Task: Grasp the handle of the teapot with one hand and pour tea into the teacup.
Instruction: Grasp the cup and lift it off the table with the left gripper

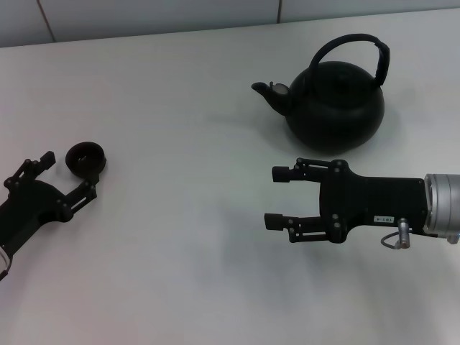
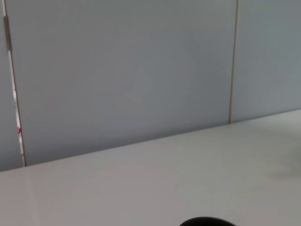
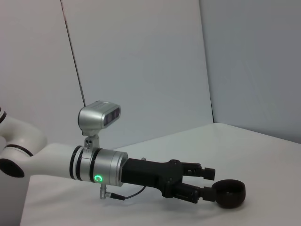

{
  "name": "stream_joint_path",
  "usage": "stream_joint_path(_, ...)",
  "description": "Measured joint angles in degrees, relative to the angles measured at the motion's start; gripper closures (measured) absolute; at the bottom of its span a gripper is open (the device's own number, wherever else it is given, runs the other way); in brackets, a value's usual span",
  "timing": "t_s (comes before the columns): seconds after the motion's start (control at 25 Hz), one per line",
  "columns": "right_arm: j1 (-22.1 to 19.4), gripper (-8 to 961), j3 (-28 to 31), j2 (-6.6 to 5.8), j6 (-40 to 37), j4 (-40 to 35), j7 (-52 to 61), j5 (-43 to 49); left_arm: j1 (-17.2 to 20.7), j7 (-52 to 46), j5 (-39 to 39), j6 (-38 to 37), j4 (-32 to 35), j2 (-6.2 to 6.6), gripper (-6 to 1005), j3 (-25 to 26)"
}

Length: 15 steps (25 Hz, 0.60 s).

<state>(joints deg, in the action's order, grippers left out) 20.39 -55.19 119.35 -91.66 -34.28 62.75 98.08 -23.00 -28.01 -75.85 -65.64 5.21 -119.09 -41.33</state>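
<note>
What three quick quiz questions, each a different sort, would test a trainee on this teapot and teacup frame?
1. True or false: the right gripper has closed on the handle of the teapot.
2. Multiple choice: the teacup is (A) beside the teapot's spout, (B) at the left gripper, just beyond its fingertips, (C) tipped over at the table's near edge.
3. Fill in: in the head view the spout points toward the robot's ____.

Key
1. False: it hovers open, nearer the robot than the pot, touching nothing.
2. B: whether the fingers touch the cup cannot be told.
3. Left.
</note>
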Motion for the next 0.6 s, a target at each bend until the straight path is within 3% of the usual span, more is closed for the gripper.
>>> stream_joint_path(0.6,0.5,162,0.0,0.00,0.0,0.0,0.0,-1.4,-2.4,0.1,0.0,3.7,0.0,0.00,135,-0.3)
